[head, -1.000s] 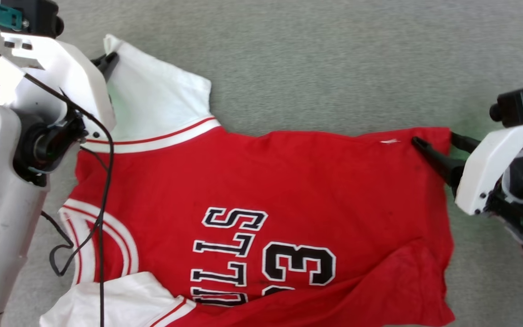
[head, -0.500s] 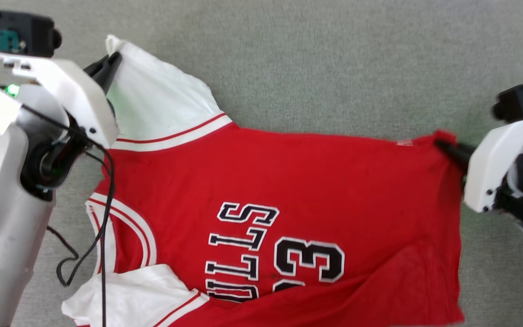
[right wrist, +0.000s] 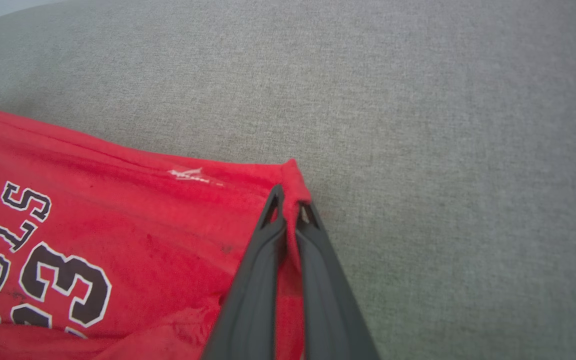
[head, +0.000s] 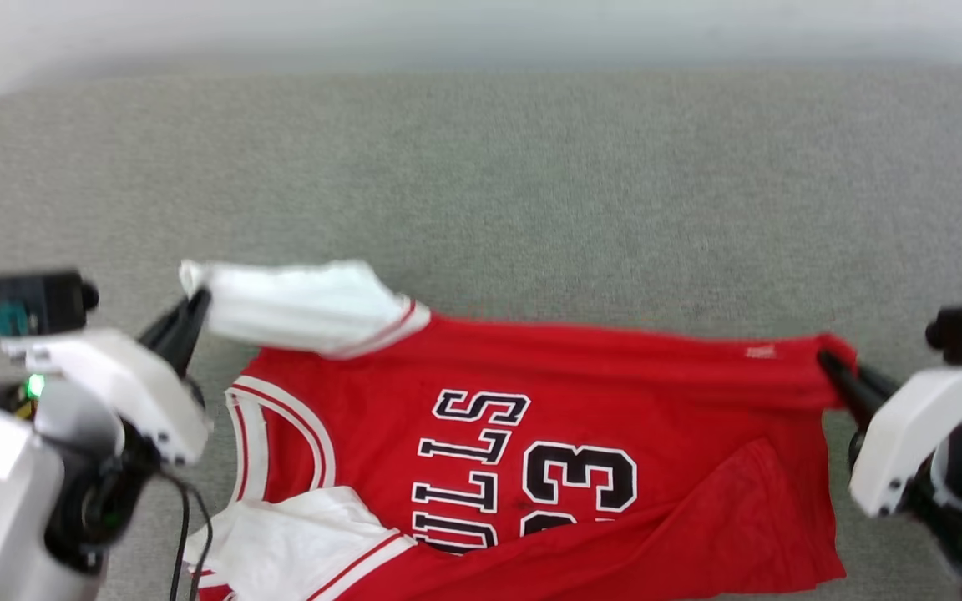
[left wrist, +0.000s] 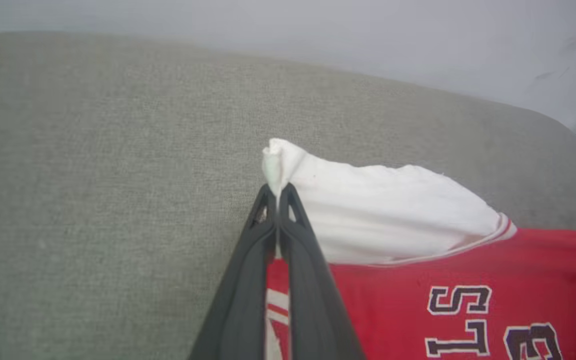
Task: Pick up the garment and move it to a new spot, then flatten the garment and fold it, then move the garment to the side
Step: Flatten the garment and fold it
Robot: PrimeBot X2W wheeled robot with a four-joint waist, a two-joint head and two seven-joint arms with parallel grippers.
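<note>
- The left gripper (left wrist: 279, 192) has its two dark fingers pressed flat together, with a bunched tip of white cloth pinched between them. A small knob of fabric sticks out just past the fingertips.
- That cloth is the outer end of the garment's white sleeve (left wrist: 383, 215). In the left wrist view it runs rightward from the jaws to a red-and-white striped band where it joins the red body.
- The right gripper (right wrist: 290, 200) is closed in the same way, clamped on a red hem corner (right wrist: 295, 175) that folds over the fingertips.
- A small white mark (right wrist: 188, 173) sits on the red edge just beside that corner.
- The garment (head: 656, 417) spans the gap between the two grippers. In the head view its far edge is drawn in a nearly straight line from the left jaws to the right jaws, and the rest spreads toward the bottom of the picture.
- Whether the pulled edge is clear of the surface or touching it cannot be told for certain.
- The black, white-outlined print (head: 523, 467) faces up, turned sideways, and its lower part is hidden under a fold of the red cloth.
- The striped neckline (head: 251, 442) lies near the left gripper, with the second sleeve (head: 289, 534) crumpled below it.
- A diagonal crease (head: 740, 492) crosses the red cloth near the right gripper.
- A grey fabric surface (head: 531, 184) lies under everything, with a pale wall (left wrist: 318, 30) beyond its far edge.
</note>
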